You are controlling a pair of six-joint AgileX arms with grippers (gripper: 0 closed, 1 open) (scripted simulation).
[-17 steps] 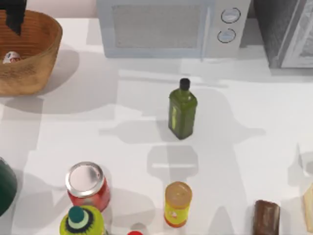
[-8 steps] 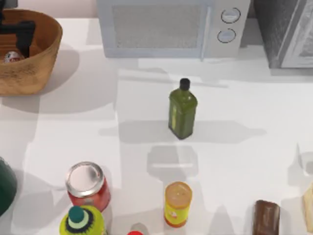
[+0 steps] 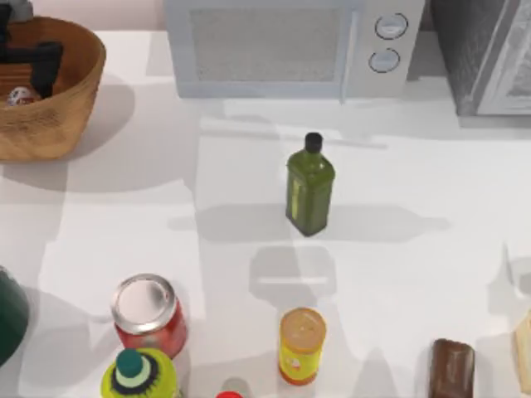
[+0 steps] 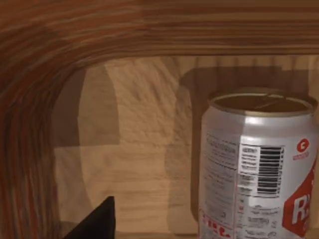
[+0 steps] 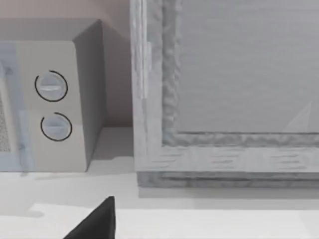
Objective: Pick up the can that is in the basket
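Left gripper (image 3: 31, 66), finger spread not discernible, inside basket (image 3: 70, 91): centre on upright can (image 4: 256, 164) before closing.

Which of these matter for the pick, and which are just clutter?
Job: can, basket, left gripper inside the basket.
Clutter: microwave, green bottle, red soda can, yellow cylinder, brown block.

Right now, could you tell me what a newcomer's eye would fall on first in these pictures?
Probably the left hand, dark, inside the wicker basket at the table's far left corner, beside the small white can. The left wrist view shows that can upright and close. Next, the green bottle standing alone mid-table, before the microwave.
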